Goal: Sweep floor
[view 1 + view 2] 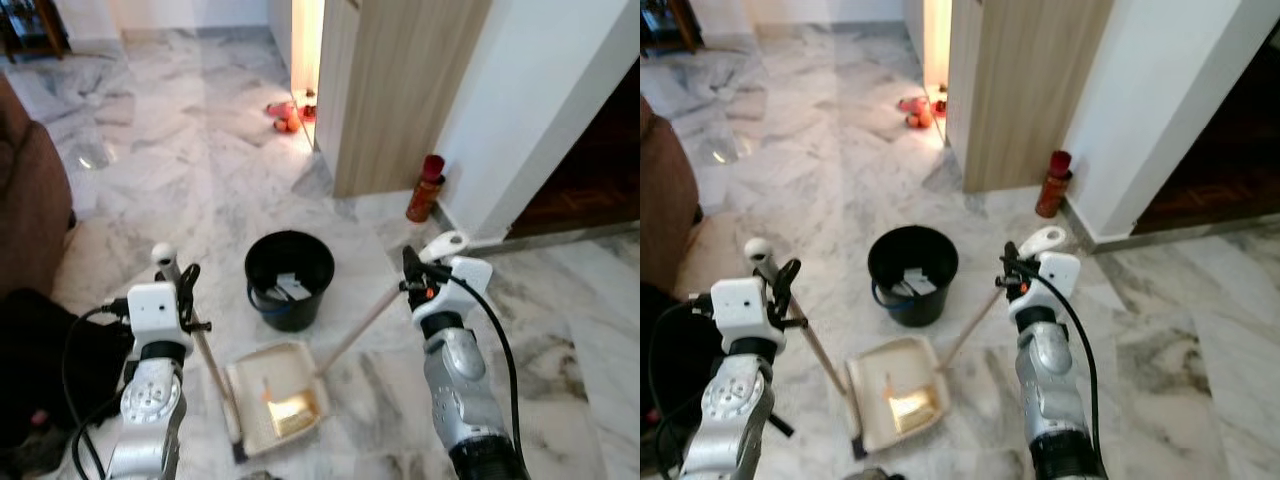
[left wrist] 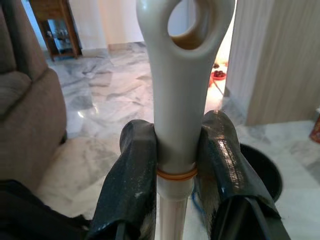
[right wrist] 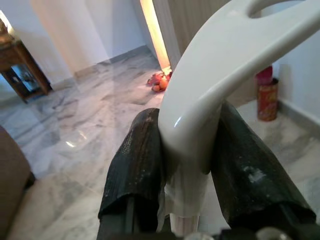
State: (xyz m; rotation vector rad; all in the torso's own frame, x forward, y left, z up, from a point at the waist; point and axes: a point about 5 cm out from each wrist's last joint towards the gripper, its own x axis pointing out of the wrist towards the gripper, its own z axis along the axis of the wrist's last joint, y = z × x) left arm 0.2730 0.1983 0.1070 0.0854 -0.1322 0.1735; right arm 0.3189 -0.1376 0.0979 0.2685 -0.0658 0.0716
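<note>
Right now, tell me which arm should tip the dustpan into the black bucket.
Right. The right gripper is shut on the dustpan handle, whose pole runs down to the dustpan lying just short of the black bucket. The left gripper is clamped on the broom handle.

Glossy veined marble floor (image 1: 200, 180); smooth cream plastic broom handle (image 2: 175, 115) and dustpan (image 1: 275, 400); matt black plastic bucket (image 1: 289, 275); pale wood-grain panel (image 1: 400, 90); scuffed black rubbery fingers (image 2: 132, 190).
</note>
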